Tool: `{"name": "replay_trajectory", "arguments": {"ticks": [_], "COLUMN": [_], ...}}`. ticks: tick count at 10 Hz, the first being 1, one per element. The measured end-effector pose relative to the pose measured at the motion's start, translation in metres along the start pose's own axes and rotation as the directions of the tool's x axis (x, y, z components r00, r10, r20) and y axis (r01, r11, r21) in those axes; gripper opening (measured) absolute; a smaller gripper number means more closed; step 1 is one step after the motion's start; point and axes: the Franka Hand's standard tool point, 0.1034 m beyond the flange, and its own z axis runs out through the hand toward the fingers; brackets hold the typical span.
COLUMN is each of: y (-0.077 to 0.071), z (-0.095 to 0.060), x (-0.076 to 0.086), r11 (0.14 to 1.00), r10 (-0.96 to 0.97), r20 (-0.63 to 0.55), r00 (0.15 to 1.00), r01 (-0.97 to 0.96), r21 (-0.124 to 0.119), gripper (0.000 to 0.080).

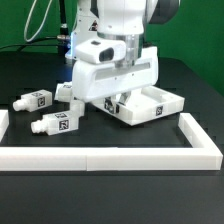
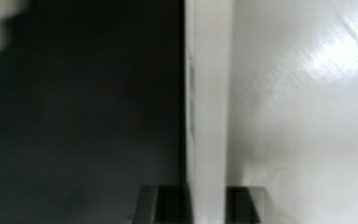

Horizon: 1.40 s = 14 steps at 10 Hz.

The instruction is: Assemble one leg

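Observation:
My gripper (image 1: 127,52) is shut on the raised rim of the large white square panel (image 1: 115,78), which is lying flat on the table in the middle of the exterior view. In the wrist view the rim (image 2: 208,110) runs between my two dark fingers (image 2: 167,205), with the panel's white face (image 2: 309,110) beside it. Three legs lie loose at the exterior view's left: one (image 1: 35,100), one (image 1: 56,125) nearer the front, and one (image 1: 68,92) close to the panel. Each is a chunky white peg with black-and-white tags. No leg is in my gripper.
Long white border rails run along the front (image 1: 110,156), the exterior view's right (image 1: 200,135) and its left (image 1: 3,122). The table is black (image 1: 110,195). A green wall stands behind.

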Motion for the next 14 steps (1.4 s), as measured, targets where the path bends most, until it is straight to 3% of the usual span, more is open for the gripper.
{"name": "replay_trajectory", "arguments": {"ticks": [2, 3, 4, 5, 9, 10, 11, 12, 14], "y": [0.028, 0.034, 0.041, 0.045, 0.045, 0.054, 0.063, 0.064, 0.058], "z": [-0.014, -0.015, -0.016, -0.016, -0.011, -0.004, 0.001, 0.004, 0.010], "x": [-0.011, -0.014, -0.007, -0.003, -0.004, 0.002, 0.013, 0.021, 0.038], "r11": [0.995, 0.984, 0.973, 0.972, 0.954, 0.904, 0.851, 0.809, 0.804], "r10": [0.096, 0.172, 0.223, 0.233, 0.294, 0.417, 0.515, 0.574, 0.585], "r20": [0.027, 0.059, 0.069, 0.045, 0.069, 0.115, 0.135, 0.169, 0.155], "r00": [0.995, 0.983, 0.972, 0.971, 0.953, 0.902, 0.847, 0.801, 0.796], "r01": [-0.096, -0.175, -0.226, -0.235, -0.297, -0.424, -0.524, -0.586, -0.594], "r21": [0.025, 0.044, 0.045, 0.032, 0.041, 0.047, 0.038, 0.032, 0.018], "gripper": [0.0054, 0.0054, 0.0054, 0.0054, 0.0055, 0.0055, 0.0055, 0.0055, 0.0055]}}
